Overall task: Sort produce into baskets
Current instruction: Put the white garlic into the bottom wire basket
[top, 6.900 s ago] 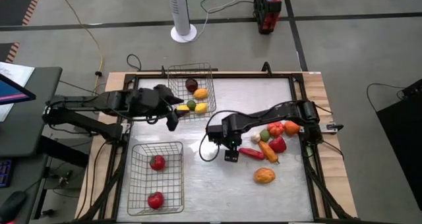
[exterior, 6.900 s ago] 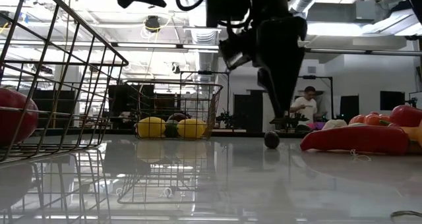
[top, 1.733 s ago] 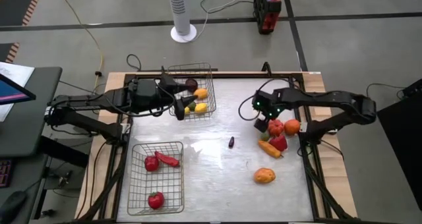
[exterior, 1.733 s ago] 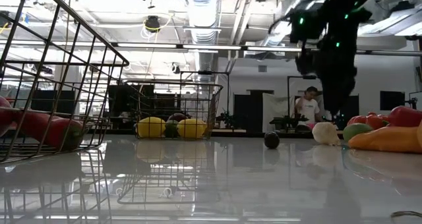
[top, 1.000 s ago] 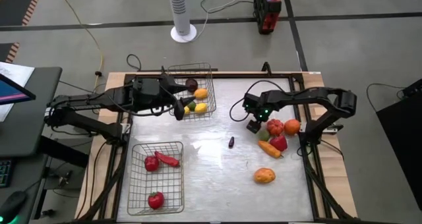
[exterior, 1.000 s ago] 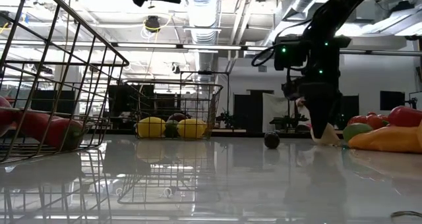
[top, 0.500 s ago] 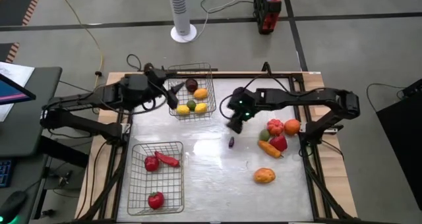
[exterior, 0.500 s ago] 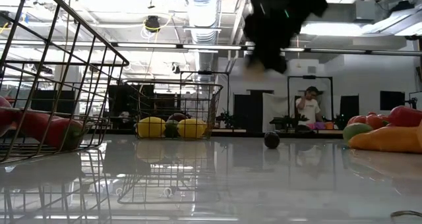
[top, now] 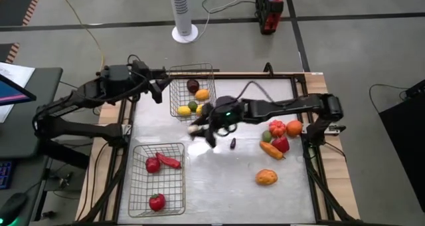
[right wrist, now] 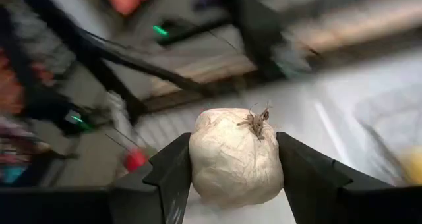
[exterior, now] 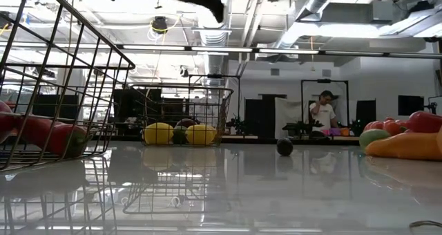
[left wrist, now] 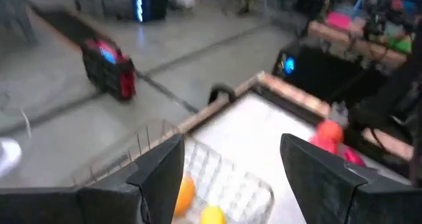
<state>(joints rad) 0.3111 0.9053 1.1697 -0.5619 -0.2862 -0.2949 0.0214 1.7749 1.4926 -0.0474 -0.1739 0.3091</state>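
Silver wire mesh forms the two rectangular baskets on the glossy white table. The far wire-mesh basket holds a dark maroon round fruit, an orange piece, a small green piece and two yellow pieces. The near wire-mesh basket holds two red round tomatoes and a long red pepper.

Reaching across the table's middle from the right, the right gripper has its two dark fingers pressed against both sides of a pale, cream-white garlic-like bulb, which it holds lifted off the table. In the high view this gripper sits just beside the near corner of the far basket, with the pale bulb showing at its tip.

The left gripper has its fingers spread wide with nothing between them. In the high view it hangs just outside the far basket's left side, over the table edge.

Loose produce lies toward the right side of the table: a red tomato, an orange round fruit, a green piece, a red pepper, an orange carrot, and, nearer, an orange-yellow fruit. A small dark maroon piece lies alone near the centre.
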